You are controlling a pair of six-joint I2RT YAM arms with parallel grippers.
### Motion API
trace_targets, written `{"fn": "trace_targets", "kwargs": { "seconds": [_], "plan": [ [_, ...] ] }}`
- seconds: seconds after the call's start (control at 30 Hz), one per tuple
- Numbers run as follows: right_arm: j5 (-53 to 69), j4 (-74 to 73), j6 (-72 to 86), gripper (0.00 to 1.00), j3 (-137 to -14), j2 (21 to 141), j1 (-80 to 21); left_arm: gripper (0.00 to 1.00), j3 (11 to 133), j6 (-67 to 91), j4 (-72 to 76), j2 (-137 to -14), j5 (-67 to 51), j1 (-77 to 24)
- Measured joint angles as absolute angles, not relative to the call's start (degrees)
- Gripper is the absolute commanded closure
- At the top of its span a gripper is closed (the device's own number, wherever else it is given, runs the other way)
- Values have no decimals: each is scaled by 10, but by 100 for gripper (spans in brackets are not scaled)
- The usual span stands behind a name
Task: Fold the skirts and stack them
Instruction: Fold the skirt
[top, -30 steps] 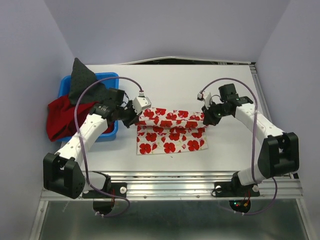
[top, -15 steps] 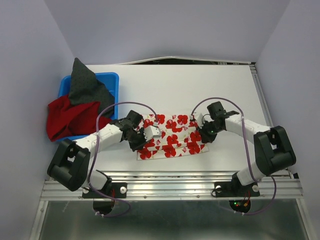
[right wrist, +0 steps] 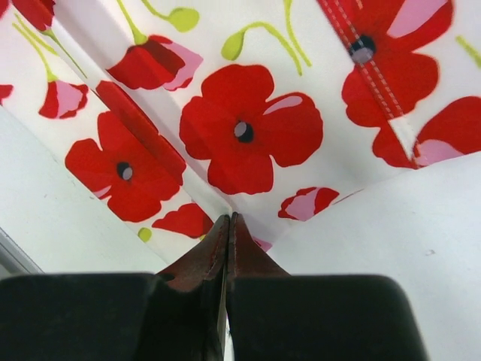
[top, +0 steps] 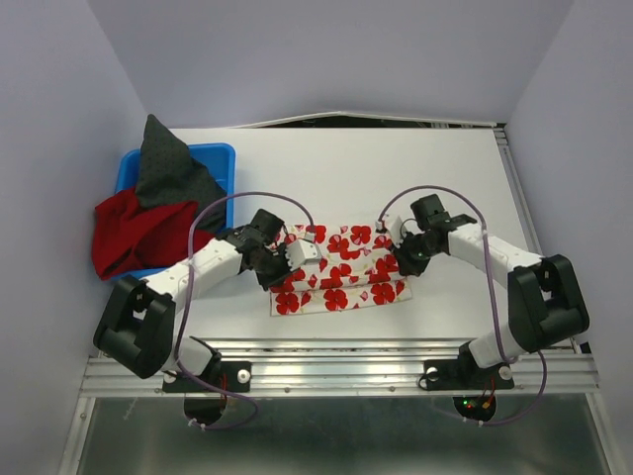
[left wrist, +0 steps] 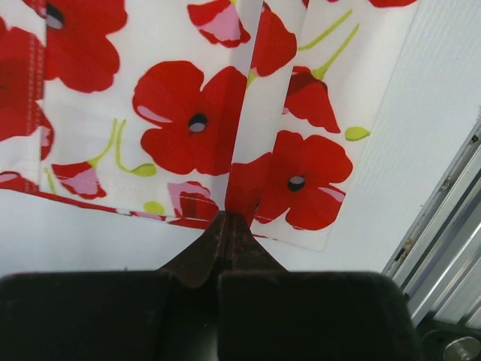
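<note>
Top external view: three skirts, one flowered skirt [top: 341, 272] on the table [top: 396, 168], one red skirt [top: 134, 237] and one grey skirt [top: 168, 168] in the single bin [top: 223, 153]. Left wrist view: left gripper [left wrist: 229, 216] pinches the flowered hem. Right wrist view: right gripper [right wrist: 228, 218] pinches its edge.

Robotics laboratory test cell. Evidence: a left arm [top: 183, 277] and a right arm [top: 499, 252] bolted to an aluminium rail [top: 336, 371] at the near edge of a white table [top: 346, 168]. Plain pale partition walls [top: 326, 49] enclose three sides. Exposed cables [top: 247, 194] loop over the arms.
</note>
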State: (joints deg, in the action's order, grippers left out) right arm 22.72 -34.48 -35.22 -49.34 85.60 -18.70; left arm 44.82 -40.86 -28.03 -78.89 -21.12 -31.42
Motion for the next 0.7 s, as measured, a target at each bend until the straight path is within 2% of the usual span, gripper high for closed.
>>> {"fn": "trace_targets", "kwargs": {
  "seconds": [0.33, 0.7],
  "plan": [
    [225, -405, -369, 99, -552, 788, -187, 100, 552, -441, -390, -733, -214, -316],
    [245, -415, -389, 99, -480, 788, -213, 100, 471, -476, -423, -731, -219, -375]
  ]
}}
